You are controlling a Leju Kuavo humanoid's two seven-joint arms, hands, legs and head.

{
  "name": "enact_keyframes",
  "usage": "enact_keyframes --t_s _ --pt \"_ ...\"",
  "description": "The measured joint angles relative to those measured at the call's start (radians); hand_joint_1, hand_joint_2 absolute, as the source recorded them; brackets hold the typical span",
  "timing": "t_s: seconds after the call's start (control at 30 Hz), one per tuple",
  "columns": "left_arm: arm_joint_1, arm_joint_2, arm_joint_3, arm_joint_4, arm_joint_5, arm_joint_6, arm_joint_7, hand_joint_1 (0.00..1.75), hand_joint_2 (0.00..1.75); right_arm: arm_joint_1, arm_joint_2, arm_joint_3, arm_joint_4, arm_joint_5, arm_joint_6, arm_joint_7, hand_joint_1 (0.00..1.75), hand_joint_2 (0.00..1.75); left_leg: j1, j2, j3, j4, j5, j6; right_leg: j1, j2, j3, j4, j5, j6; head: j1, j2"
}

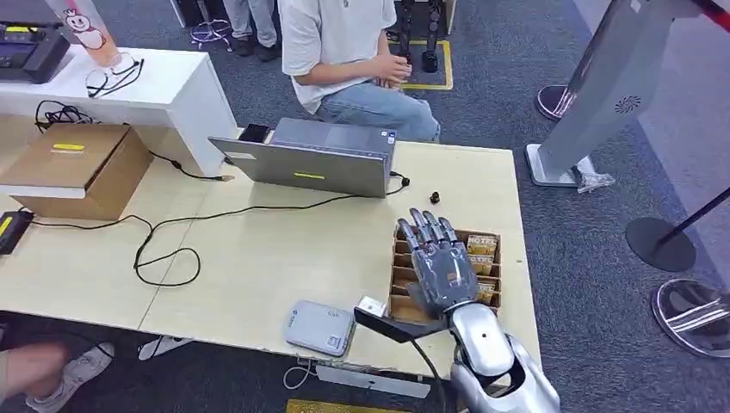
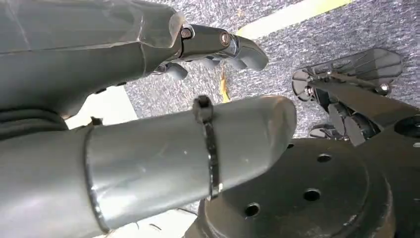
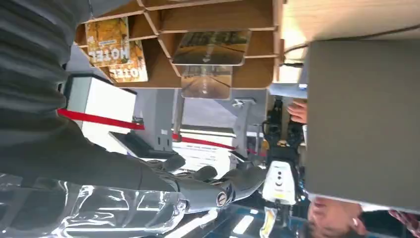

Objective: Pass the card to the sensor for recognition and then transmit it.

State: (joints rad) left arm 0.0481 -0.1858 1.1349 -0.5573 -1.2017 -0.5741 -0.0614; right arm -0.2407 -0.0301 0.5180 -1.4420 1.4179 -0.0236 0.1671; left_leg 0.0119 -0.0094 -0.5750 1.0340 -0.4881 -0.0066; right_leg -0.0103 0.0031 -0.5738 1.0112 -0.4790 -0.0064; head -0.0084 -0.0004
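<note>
Silver and jointed, the right arm rises from the near edge of the head view, and its right hand hovers flat over the wooden card rack, fingers spread and straight, grasping nothing. That rack sits at the near right of the pale wood-grain tabletop; it is a slotted box of thin brown partitions. Hotel cards stand in its slots, glossy and rectangular with yellow printing; these are the task's things, and none has left the rack yet.

By my reading, the step in hand is picking one card. To do it well, the fingers should come down on a single card's exposed upper edge, pinch its two flat faces between thumb and finger, and lift straight along the slot so the thin partitions are not snagged. The cards look slick, so a firm pinch seems wise.

A grey laptop, matte and open, stands farther off, with a seated person behind it. Just left of the rack lies a small grey rounded-corner box, likely the card sensor. A black cable loops across the tabletop.

The left hand hangs over grey carpet, fingers nearly straight, holding nothing.
</note>
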Motion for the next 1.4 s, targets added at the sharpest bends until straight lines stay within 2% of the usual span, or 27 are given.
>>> enact_keyframes --t_s 0.6,0.9,1.1,1.17,1.2,1.33,1.37,1.4 --pt "-0.018 0.004 0.040 0.000 -0.062 0.019 -0.030 0.00 0.00 0.045 -0.007 -0.079 -0.017 -0.021 0.000 0.005 0.00 1.75 0.000 0.000 0.000 0.000 0.000 0.000 0.000 0.000 0.000 0.000 0.000 0.000 0.000 0.000" --pt "-0.023 0.010 0.043 0.008 -0.086 0.034 -0.046 0.00 0.00 0.056 -0.010 -0.080 -0.027 -0.041 -0.009 -0.008 0.09 1.75 0.000 0.000 0.000 0.000 0.000 0.000 0.000 0.000 0.000 0.000 0.000 0.000 0.000 0.000" --pt "-0.032 0.017 0.056 0.020 -0.098 0.040 -0.054 0.00 0.00 0.056 -0.010 -0.079 -0.035 -0.057 -0.014 -0.026 0.09 1.75 0.000 0.000 -0.001 0.000 0.000 0.000 0.000 0.000 0.000 0.000 0.000 0.000 0.000 0.000" --pt "-0.035 0.018 0.058 0.026 -0.103 0.045 -0.054 0.00 0.00 0.054 -0.010 -0.075 -0.035 -0.061 -0.013 -0.034 0.14 1.75 0.000 0.000 -0.001 0.000 0.000 0.000 0.000 0.000 0.000 0.000 0.000 0.000 0.000 0.000" --pt "-0.036 0.019 0.059 0.028 -0.106 0.045 -0.054 0.00 0.00 0.053 -0.010 -0.072 -0.035 -0.066 -0.013 -0.034 0.24 1.75 0.000 0.000 -0.001 0.000 0.000 0.000 0.000 0.000 0.000 0.000 0.000 0.000 0.000 0.000" --pt "-0.038 0.024 0.064 0.037 -0.110 0.054 -0.055 0.00 0.00 0.044 -0.009 -0.061 -0.034 -0.075 -0.011 -0.041 0.23 1.75 0.000 0.000 -0.001 0.000 0.000 0.000 0.000 0.000 0.000 0.000 0.000 0.000 0.000 0.000" --pt "-0.039 0.024 0.065 0.039 -0.111 0.054 -0.056 0.00 0.00 0.042 -0.008 -0.058 -0.033 -0.075 -0.010 -0.044 0.28 1.75 0.000 0.000 -0.001 0.000 0.000 0.000 0.000 0.000 0.000 0.000 0.000 0.000 0.000 0.000" --pt "-0.039 0.024 0.065 0.041 -0.112 0.054 -0.056 0.00 0.00 0.040 -0.006 -0.053 -0.032 -0.075 -0.010 -0.045 0.51 1.75 0.000 0.000 -0.001 0.000 0.000 0.000 0.000 0.000 0.000 0.000 0.000 0.000 0.000 0.000"
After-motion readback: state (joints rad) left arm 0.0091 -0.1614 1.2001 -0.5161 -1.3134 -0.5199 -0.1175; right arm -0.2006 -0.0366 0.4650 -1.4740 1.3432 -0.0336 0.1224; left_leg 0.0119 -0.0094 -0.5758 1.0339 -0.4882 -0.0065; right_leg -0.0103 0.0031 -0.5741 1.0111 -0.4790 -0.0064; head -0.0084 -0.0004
